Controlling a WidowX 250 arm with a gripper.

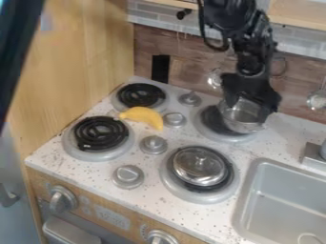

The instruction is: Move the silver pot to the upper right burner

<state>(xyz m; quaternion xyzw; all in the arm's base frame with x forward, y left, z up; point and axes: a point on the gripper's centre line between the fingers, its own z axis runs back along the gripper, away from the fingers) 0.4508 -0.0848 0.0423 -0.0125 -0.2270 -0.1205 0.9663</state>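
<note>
One black hand of mine point(251, 106) is hanging over the back right of the desk point(147, 188), right at the silver pot point(242, 119). Can't tell you whether it's clamped on the thing or not, the angle just doesn't show it. The pot is at the upper right burner point(208, 132), sitting off toward the burner's right side, so a good bit of dark coil shows on the left. Can't say if its bottom is fully down.

Just in front of that is the lower right burner point(186, 194), with a shiny round lid point(199, 164) on top, little knob in the middle. Going left there's a run of grey stove knobs between the burners: one at the back point(189, 98), one beside the banana point(174, 119), then two more toward the front point(153, 145) point(128, 177).

The yellow banana point(143, 116) is lying between the upper left burner point(141, 95) and the lower left burner point(100, 133), both with bare black coils. Off to the front right is the grey sink point(285, 198).

Further out, a ladle-looking thing point(316, 100) hangs on the wood-look back wall point(181, 59) to the right, and a black rectangle point(160, 69) is on that wall behind the upper left burner. Big wooden panel point(79, 62) on the left.
</note>
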